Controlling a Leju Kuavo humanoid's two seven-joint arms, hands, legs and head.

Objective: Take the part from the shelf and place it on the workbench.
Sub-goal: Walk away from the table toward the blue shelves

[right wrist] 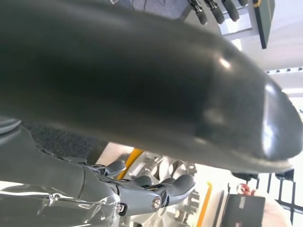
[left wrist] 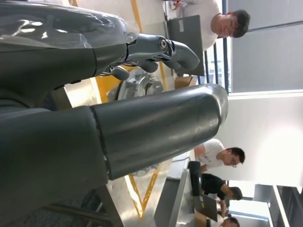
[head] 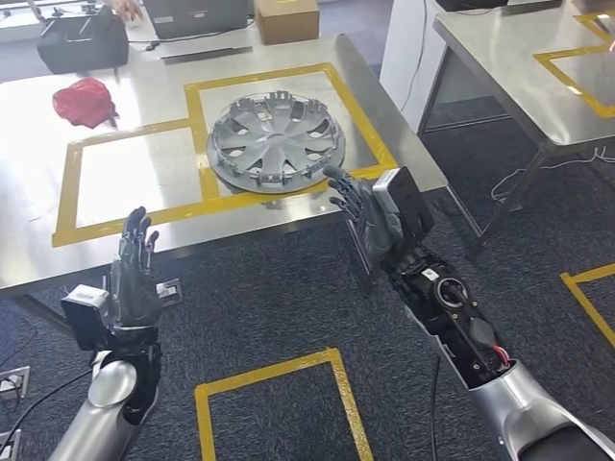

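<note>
Nearest me, both the left robot hand [head: 136, 274] and right robot hand [head: 362, 216] hang spread and empty, so I'd draw them straight back, leaving the part [head: 274, 140] flat on the table [head: 131, 173] beyond.

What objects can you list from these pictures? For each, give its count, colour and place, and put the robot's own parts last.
hubcap: one, silver-grey, flat on the workbench inside the right yellow-taped square
workbench: one, steel, yellow tape squares
red cloth: one, workbench far left
black bag: one, behind the cloth
cardboard box: one, brown, far edge
second table: one, steel, right
left robot hand: dark, open, before the workbench
right robot hand: dark, open, near the hubcap
</note>
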